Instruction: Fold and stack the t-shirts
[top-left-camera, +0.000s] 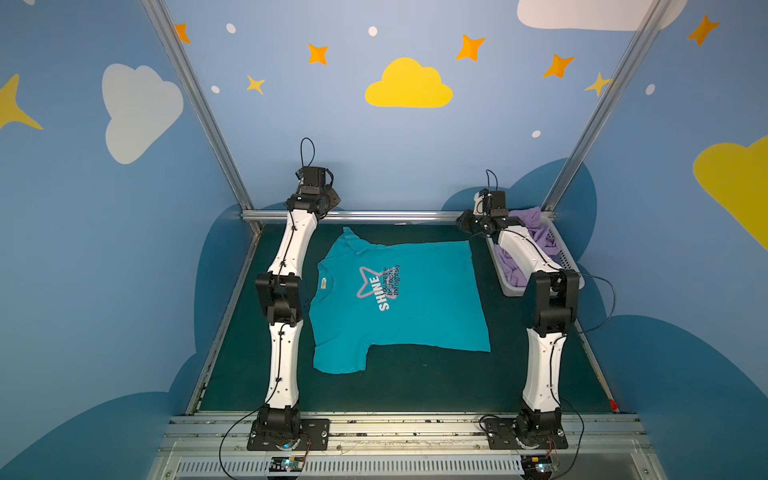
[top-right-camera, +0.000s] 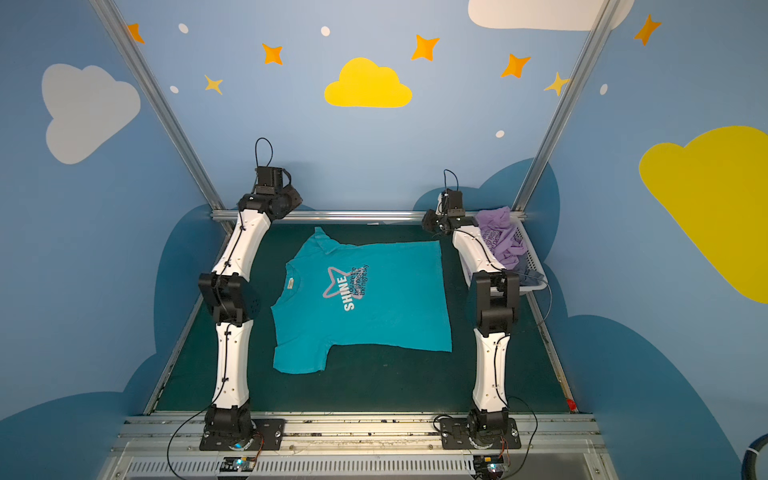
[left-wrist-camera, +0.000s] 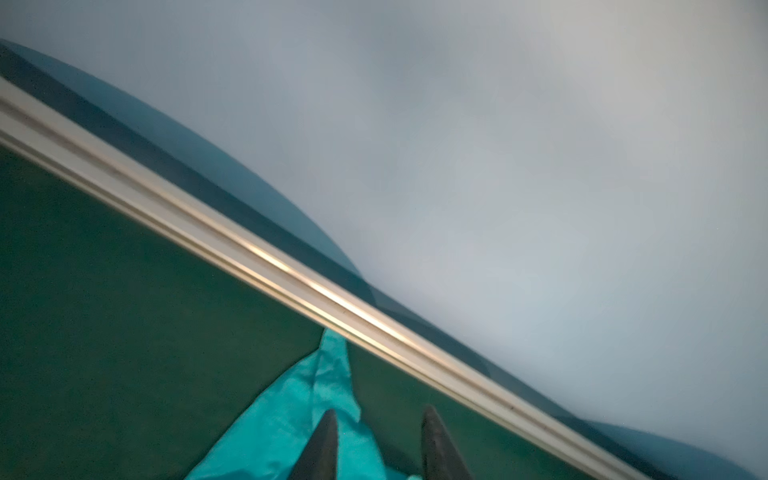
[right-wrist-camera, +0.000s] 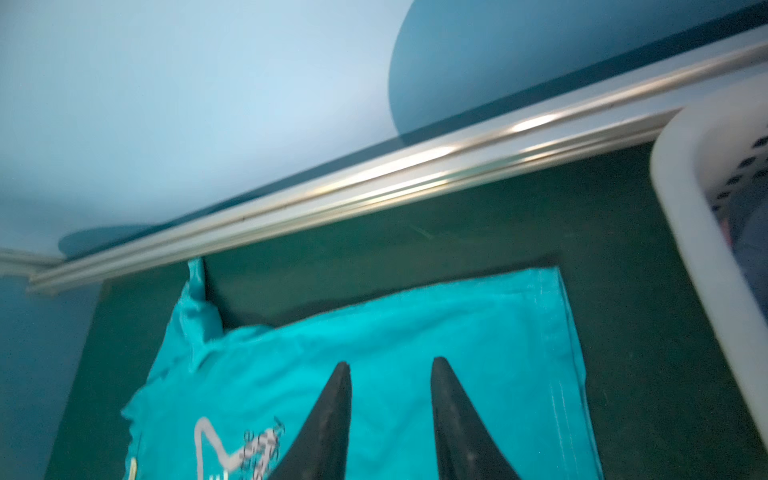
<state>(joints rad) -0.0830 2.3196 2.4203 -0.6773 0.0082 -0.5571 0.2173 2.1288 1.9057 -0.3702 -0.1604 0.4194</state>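
We see 1 teal t-shirt (top-left-camera: 415, 316) flat on green mat (top-left-camera: 415, 386), 1 lavender t-shirt (top-right-camera: 498, 232) in basket (top-right-camera: 534, 259); left gripper (left-wrist-camera: 380, 436), right gripper (right-wrist-camera: 390, 368) parted, empty.

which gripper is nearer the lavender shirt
Right. The right gripper is beside the basket holding the lavender shirt; the left gripper is far off, at the teal shirt's sleeve.

The teal t-shirt (top-left-camera: 432, 307) is printed with white "SHINE", a pale star outline and small dark text. A lavender t-shirt (top-right-camera: 498, 237) is seen. The perforated basket (top-right-camera: 531, 254) is coloured white, the table (top-left-camera: 415, 386) dark green, the walls (top-left-camera: 374, 158) blue.
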